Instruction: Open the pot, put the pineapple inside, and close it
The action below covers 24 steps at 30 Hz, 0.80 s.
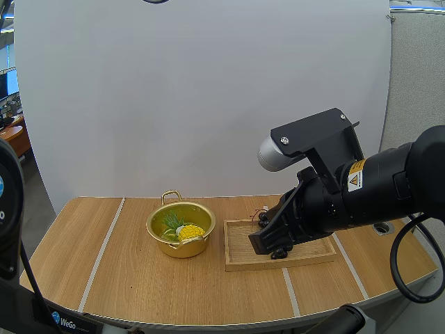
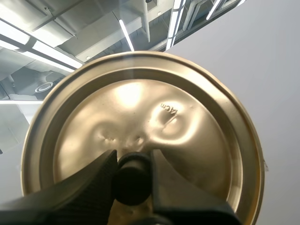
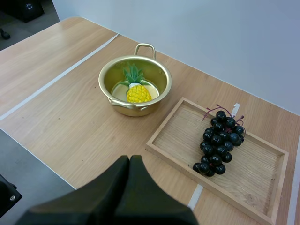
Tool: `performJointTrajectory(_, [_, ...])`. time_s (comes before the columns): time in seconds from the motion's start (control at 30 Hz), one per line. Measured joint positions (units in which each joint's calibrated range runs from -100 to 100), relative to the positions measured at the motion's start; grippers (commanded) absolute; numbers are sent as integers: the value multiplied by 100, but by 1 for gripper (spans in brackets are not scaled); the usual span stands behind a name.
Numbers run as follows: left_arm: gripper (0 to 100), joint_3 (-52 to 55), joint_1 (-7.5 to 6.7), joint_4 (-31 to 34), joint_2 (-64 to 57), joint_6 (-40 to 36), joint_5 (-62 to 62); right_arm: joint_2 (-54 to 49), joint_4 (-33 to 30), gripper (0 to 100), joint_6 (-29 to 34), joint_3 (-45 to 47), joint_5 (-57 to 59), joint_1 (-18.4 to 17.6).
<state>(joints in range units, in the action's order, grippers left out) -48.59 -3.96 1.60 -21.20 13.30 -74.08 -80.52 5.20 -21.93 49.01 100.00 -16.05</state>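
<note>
The gold pot [image 1: 180, 229] [image 3: 135, 85] stands uncovered on the table with the yellow pineapple [image 1: 189, 232] [image 3: 138, 93] lying inside, its green leaves toward the back. My left gripper [image 2: 133, 180] is shut on the black knob of the gold lid [image 2: 140, 136], held up in the air so its outer face fills the left wrist view. My right gripper [image 3: 129, 187] [image 1: 268, 242] is shut on nothing, its fingers together as one dark wedge, hovering above the wooden tray, right of the pot.
A wooden tray [image 1: 240, 261] [image 3: 178, 136] lies right of the pot with a bunch of dark grapes [image 3: 218, 140] [image 1: 279, 252] on it. The right arm hangs over the tray in the high view.
</note>
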Motion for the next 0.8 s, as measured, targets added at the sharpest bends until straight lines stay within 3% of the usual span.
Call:
performJointTrajectory(0.6, [0,0,0,0,0,0,0,0,0,0,0,0,0,0])
performJointTrajectory(0.8, [0,-12,0,0,-47,0,-1225,0,0,0,0,19,0,0])
